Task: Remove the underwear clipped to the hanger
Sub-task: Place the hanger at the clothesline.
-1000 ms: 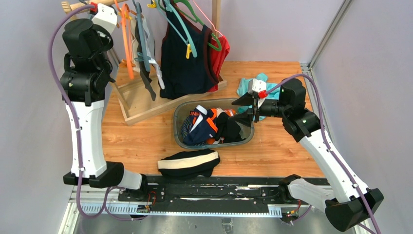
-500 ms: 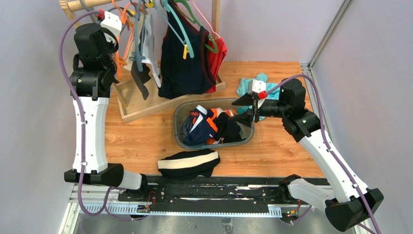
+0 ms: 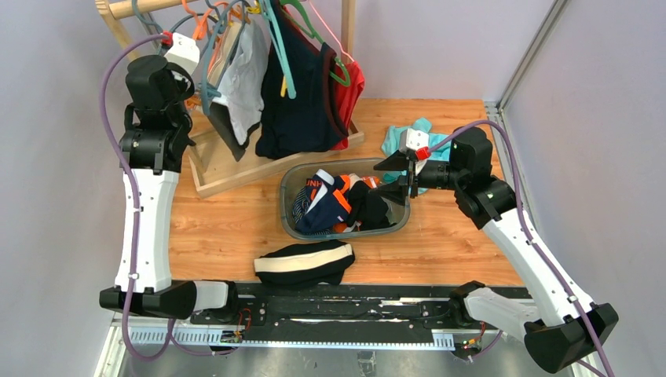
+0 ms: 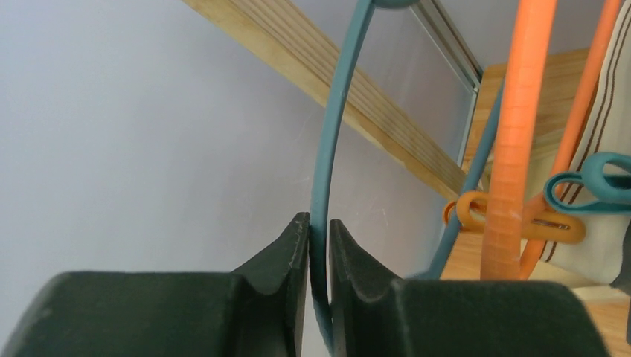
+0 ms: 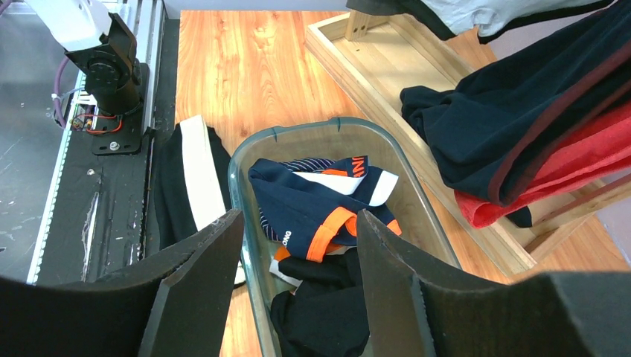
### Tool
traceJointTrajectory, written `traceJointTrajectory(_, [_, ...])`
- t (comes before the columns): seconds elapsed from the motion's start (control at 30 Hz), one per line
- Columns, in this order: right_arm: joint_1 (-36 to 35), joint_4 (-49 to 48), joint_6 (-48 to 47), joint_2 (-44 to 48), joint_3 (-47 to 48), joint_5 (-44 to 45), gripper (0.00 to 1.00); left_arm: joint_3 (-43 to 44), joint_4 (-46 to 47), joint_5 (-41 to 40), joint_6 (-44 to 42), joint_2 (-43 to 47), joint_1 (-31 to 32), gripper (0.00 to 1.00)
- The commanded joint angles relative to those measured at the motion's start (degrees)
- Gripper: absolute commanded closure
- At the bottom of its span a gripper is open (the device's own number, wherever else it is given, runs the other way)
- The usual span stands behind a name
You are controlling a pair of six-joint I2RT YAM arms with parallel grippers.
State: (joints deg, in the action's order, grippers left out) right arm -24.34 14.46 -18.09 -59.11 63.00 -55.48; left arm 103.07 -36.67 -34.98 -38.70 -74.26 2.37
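Where the arms stand: at the near edge of a wooden bench point(image 3: 228, 228), the left arm raised high toward the far left corner and the right arm reaching in from the right edge.
Rack: a wooden clothes rack point(image 3: 236, 169) sits along the far edge, with hangers crowded on its rail.
Large garments: a navy tank top point(image 3: 302, 102) hangs mid-rail, with a red garment point(image 3: 355, 90) just behind it.
Basket: a clear plastic basket point(image 3: 283, 206) sits mid-bench and holds navy, orange and black clothing. The right wrist view shows this pile closely.
Underwear on the hanger: in the overhead view a white-grey brief point(image 3: 247, 75) and a dark brief point(image 3: 222, 129) hang at the rack's left end, beside the left wrist.
Underwear on the bench: a dark brief with beige waistband point(image 3: 305, 263) lies at the near edge, apart from the basket.
Right gripper point(image 5: 299, 219): its fingers are spread wide and hold nothing. It hovers over the right end of the basket.
Left gripper point(image 4: 318, 223): only its wrist view shows the jaws, which are pinched on the thin rod of a teal hanger point(image 4: 338, 104). The overhead view hides this grip.
Orange hanger point(image 4: 522, 111): it hangs just right of the teal one, seen in the left wrist view.
Clip: an orange clip point(image 4: 558, 227) sits against striped pale cloth at that view's right edge.
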Motion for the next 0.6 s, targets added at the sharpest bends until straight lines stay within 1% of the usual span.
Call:
traceJointTrajectory(0.0, [-0.01,-0.66,-0.66,0.89,-0.93,-0.77,0.41,-1.22,0.0,-2.32,-0.57,2.63,-0.26,0.77])
traceJointTrajectory(0.17, [-0.09,-0.77,-0.64,0.82,-1.07,-0.72,0.41,-0.71,1.01,-2.89,-1.07,3.52,-0.26,0.64])
traceJointTrajectory(0.37, [-0.03,-0.84,-0.73,0.65,-1.24,-0.51,0.41,-0.31,0.54,-1.46,0.2,5.95,-0.26,0.47])
traceJointTrajectory(0.47, [-0.01,-0.88,-0.87,0.46,-1.27,-0.27,0.41,-0.89,-1.44,1.13,2.16,8.25,-0.26,0.41])
traceJointTrajectory(0.57, [-0.01,-0.84,-1.38,0.18,-1.57,0.71,0.41,-3.62,-4.68,6.25,4.14,12.13,-0.26,0.33])
